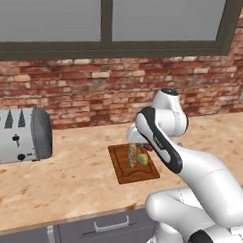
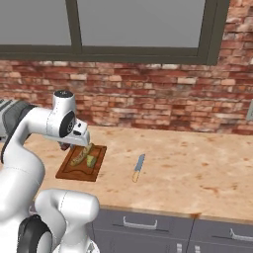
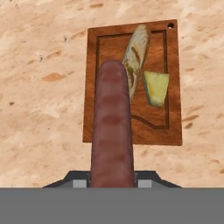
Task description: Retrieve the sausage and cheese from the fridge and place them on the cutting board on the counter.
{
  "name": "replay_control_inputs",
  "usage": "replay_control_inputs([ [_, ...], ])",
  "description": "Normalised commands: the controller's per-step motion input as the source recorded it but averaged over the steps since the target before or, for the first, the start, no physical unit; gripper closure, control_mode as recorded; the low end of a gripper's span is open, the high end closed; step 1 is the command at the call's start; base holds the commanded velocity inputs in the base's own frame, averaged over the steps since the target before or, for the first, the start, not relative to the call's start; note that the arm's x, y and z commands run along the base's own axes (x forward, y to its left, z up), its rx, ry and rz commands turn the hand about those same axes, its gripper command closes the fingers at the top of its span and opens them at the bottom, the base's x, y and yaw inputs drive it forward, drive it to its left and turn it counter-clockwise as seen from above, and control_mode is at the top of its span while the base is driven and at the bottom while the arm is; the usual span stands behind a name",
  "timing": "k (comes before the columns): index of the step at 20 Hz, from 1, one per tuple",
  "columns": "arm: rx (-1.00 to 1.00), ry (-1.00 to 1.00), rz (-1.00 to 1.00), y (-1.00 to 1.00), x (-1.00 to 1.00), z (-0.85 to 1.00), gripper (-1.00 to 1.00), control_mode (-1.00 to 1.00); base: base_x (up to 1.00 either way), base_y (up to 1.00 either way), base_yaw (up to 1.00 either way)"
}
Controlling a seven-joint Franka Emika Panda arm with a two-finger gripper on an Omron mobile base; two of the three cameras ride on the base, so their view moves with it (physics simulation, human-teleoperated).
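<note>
Clamped tight on the sausage (image 3: 112,131), the claw (image 3: 112,183) hangs above the cutting board (image 3: 94,78), with the sausage sticking out lengthwise from between the fingers and pointing down at the board's left half. Already lying on the board: the cheese (image 3: 156,89), a pale yellow wedge toward the right side, and a long bread loaf (image 3: 134,52) set on a slant just beside it, touching or nearly so. Seen from the right base camera, the hand hovers over the near-left end of the board (image 2: 69,170), with a knife (image 2: 138,168) lying well apart on the counter (image 2: 197,168); from the left base camera, a toaster (image 1: 23,134) standing far to the left. Judged as the placing step for the sausage: best to lower straight down over the bare strip left of the loaf, tilt the sausage flatter so it does not land on its end and roll, keep clear of loaf and cheese, open only once resting inside the groove, then lift away straight.
</note>
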Motion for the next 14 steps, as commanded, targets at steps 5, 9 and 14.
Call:
replay_control_inputs([
  [5, 0.0, 0.0, 0.0, 0.0, 0.0, 0.0, 1.0, -1.0, 0.0, 0.0, 0.0],
  [9, 0.0, 0.0, 0.0, 0.0, 0.0, 0.0, 1.0, -1.0, 0.0, 0.0, 0.0],
  [14, 0.0, 0.0, 0.0, 0.0, 0.0, 0.0, 1.0, -1.0, 0.0, 0.0, 0.0],
])
